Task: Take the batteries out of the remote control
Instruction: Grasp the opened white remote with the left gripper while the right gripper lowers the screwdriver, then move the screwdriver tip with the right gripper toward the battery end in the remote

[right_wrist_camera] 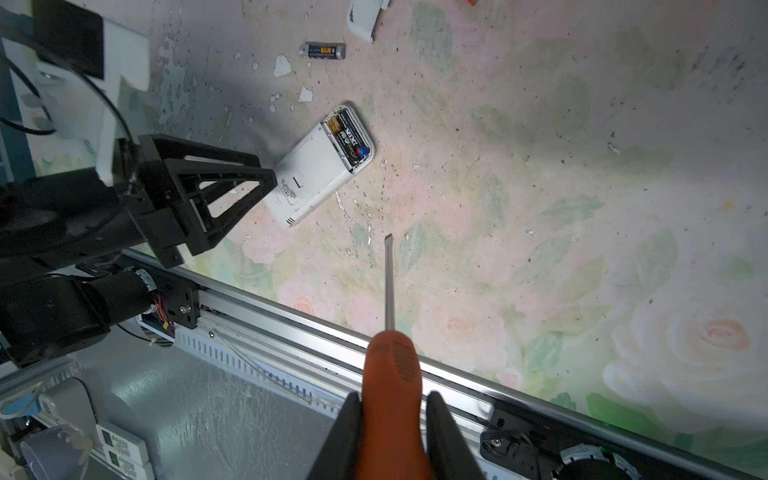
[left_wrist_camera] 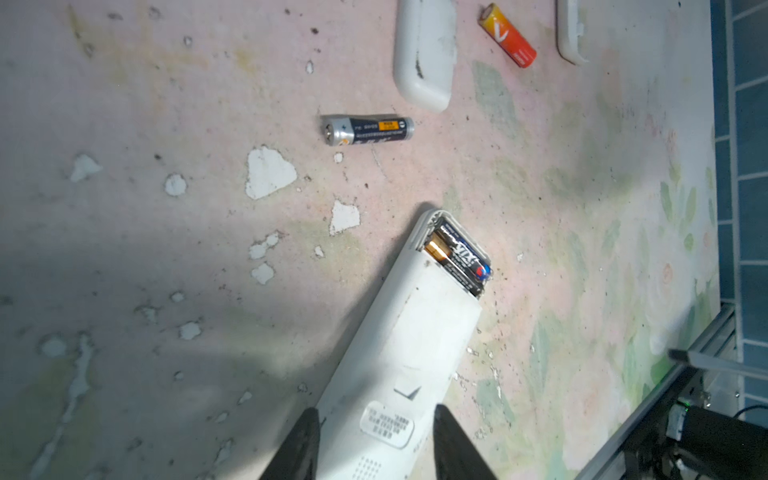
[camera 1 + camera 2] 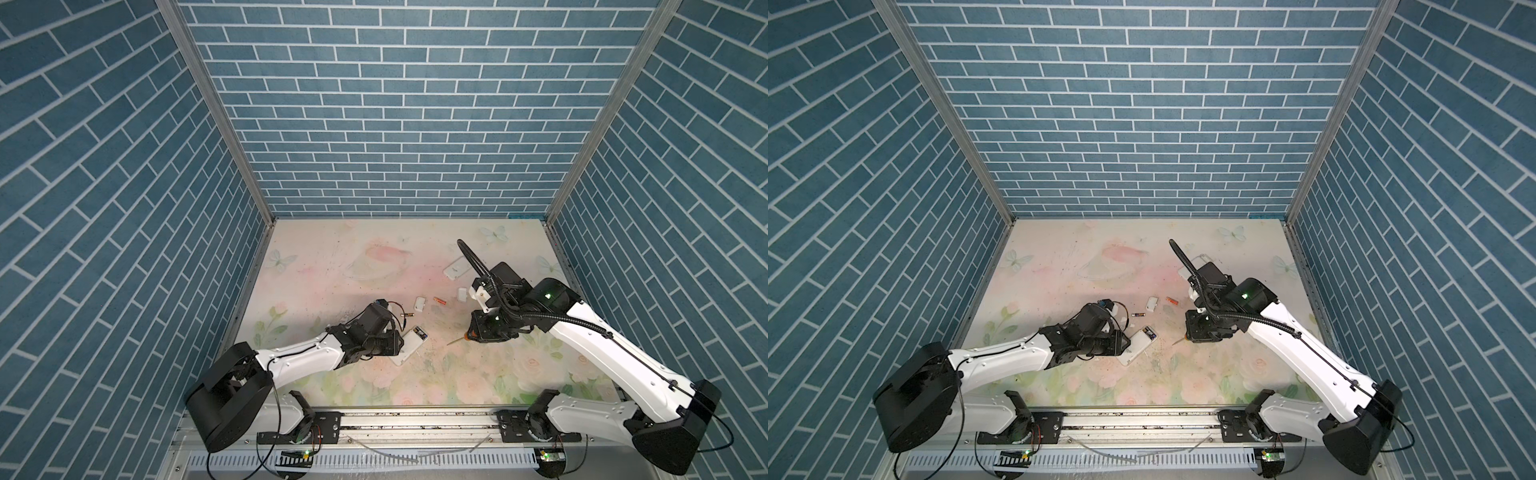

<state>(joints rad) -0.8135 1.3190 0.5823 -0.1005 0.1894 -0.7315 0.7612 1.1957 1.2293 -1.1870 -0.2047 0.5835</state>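
Left pincer straddles the labelled end of the remote; whether it actually grips, I cannot tell. Two batteries sit crosswise in the open far end, up and right of it. Right pincer, clamped on the screwdriver, points the blade roughly there, well apart.

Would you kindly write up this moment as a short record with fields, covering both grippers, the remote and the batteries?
left gripper: fingers either side of the remote's labelled end; grip unclear
right gripper: shut on the screwdriver, its tip apart from the remote
remote: flat on the table, battery compartment uncovered
seated batteries: two, side by side in the compartment
dark battery: loose on the table
orange battery: loose on the table, beside the white cover
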